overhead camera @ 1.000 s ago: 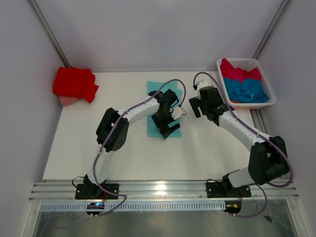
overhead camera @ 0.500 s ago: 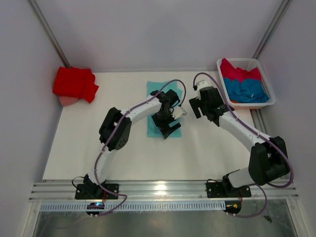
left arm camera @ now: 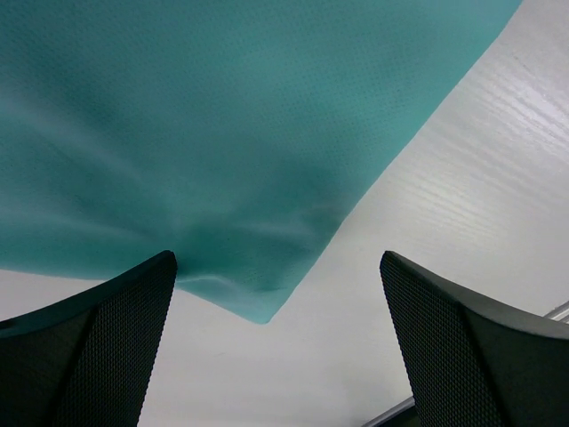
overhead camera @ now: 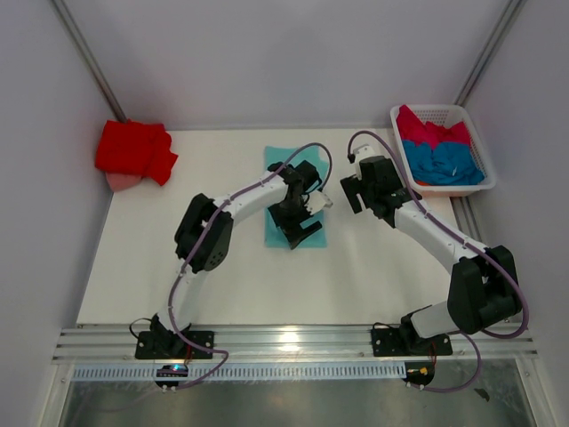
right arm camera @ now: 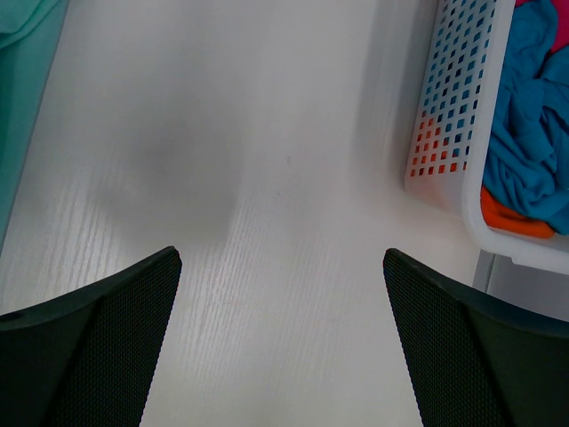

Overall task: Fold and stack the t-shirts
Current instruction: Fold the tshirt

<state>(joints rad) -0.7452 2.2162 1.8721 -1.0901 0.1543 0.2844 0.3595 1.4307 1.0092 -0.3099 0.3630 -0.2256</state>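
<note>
Heaped in the white slatted plastic basket [overhead camera: 476, 133] at far right: crimson-pink cloth t-shirt [overhead camera: 431, 132] behind, blue cloth t-shirt [overhead camera: 444, 163] in front, orange cloth [right arm camera: 511, 218] beneath. Spread wide, gripping nothing: left gripper [left arm camera: 276, 258] astride a corner of the mint-teal cloth t-shirt [overhead camera: 283, 160]; right gripper [right arm camera: 282, 253] over bare white table [overhead camera: 373, 267]. Bunched at far left: bright red cloth t-shirt [overhead camera: 133, 149]. Flat mid-table: the mint-teal one, long axis far to near.

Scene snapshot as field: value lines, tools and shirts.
left tool: open, empty, over a corner of teal t-shirt
right tool: open, empty, over bare table
teal t-shirt: folded flat, table centre
red t-shirt: bunched, far-left corner
basket: far right, holds blue t-shirt and crimson-pink t-shirt, crumpled
</note>
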